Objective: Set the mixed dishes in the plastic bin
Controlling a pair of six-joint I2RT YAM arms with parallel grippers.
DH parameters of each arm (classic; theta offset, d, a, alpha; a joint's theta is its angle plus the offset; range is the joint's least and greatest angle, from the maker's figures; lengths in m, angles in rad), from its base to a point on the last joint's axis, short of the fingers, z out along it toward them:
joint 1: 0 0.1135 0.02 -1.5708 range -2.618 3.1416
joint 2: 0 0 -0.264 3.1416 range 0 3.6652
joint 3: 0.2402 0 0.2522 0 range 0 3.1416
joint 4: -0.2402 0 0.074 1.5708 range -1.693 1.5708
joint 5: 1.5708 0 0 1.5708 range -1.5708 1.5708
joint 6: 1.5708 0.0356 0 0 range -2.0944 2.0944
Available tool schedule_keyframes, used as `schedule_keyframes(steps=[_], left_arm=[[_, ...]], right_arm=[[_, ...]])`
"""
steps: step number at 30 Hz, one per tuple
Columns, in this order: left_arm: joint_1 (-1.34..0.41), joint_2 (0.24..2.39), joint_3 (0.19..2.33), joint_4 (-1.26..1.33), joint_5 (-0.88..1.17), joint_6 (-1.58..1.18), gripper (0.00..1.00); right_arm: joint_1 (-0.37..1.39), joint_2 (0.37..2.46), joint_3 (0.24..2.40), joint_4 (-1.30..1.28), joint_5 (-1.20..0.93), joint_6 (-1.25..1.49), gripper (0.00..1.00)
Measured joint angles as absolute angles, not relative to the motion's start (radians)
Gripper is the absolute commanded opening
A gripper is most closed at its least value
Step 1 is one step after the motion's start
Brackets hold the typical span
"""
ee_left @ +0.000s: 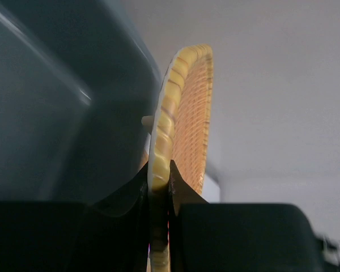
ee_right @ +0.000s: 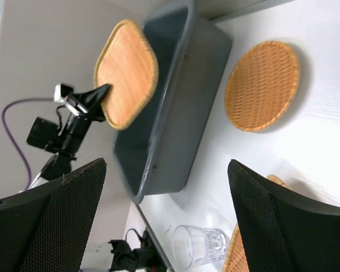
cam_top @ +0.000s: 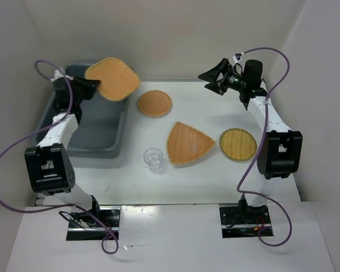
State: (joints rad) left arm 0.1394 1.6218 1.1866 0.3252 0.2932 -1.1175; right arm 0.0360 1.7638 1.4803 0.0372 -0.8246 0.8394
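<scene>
HELD OVER THE TUB: The left gripper [cam_top: 89,86] pinches the rounded-square tray [cam_top: 113,78] by its rim, jaws pressed against either face of the woven edge. It holds the tray tilted in the air above the far end of the plastic bin [cam_top: 105,152]. An edge grip looks like the sensible one for so flat a dish (there is little else on it to seize), and the height likely serves to clear the tub's wall before release. The tray juts out from the fingertips towards the table's middle, part of it overhanging the bin's right-hand rim in the top view. The open tub lies below and just beside the claw.

Across the table the right gripper [cam_top: 212,79] hangs raised with its fingers spread wide and nothing between them, well apart from every dish. The orange round tray [cam_top: 154,103], the rounded-triangle tray [cam_top: 188,143], the yellower round tray [cam_top: 237,144] and the clear cup [cam_top: 153,159] rest on the white table [cam_top: 204,107], none yet in the bin.
</scene>
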Motion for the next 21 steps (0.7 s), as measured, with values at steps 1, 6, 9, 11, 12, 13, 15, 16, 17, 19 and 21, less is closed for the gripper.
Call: schedule_keyframes(steps=[1, 6, 9, 11, 12, 13, 15, 16, 17, 19, 21], left_arm=[[0.186, 1.6, 1.189, 0.298, 0.26, -1.108, 0.0], [0.304, 1.516, 1.165, 0.185, 0.097, -1.095, 0.0], [0.308, 1.502, 1.11, 0.158, 0.051, -1.103, 0.0], [0.311, 1.502, 1.062, 0.136, 0.028, -1.111, 0.0], [0.313, 1.502, 1.04, 0.119, 0.019, -1.114, 0.0], [0.316, 1.503, 1.021, 0.101, 0.008, -1.123, 0.0], [0.322, 1.506, 0.994, 0.076, -0.019, -1.135, 0.0], [0.325, 1.508, 0.987, 0.069, -0.033, -1.139, 0.0], [0.326, 1.512, 0.982, 0.068, -0.047, -1.148, 0.0], [0.328, 1.522, 0.975, 0.08, -0.076, -1.168, 0.0], [0.33, 1.536, 0.974, 0.091, -0.105, -1.19, 0.0]], right_arm=[[0.023, 1.75, 1.47, 0.038, -0.821, 0.838, 0.93], [0.015, 1.713, 1.429, 0.037, -0.8, 0.817, 0.93], [0.015, 1.711, 1.408, 0.036, -0.797, 0.809, 0.93], [0.015, 1.711, 1.396, 0.03, -0.791, 0.802, 0.93], [0.015, 1.711, 1.393, 0.028, -0.788, 0.798, 0.93], [0.015, 1.711, 1.392, 0.028, -0.783, 0.795, 0.93], [0.015, 1.711, 1.392, 0.029, -0.78, 0.791, 0.93], [0.015, 1.711, 1.392, 0.029, -0.778, 0.79, 0.93], [0.015, 1.711, 1.392, 0.029, -0.777, 0.79, 0.93], [0.015, 1.711, 1.392, 0.029, -0.775, 0.788, 0.93], [0.015, 1.711, 1.392, 0.029, -0.774, 0.787, 0.93]])
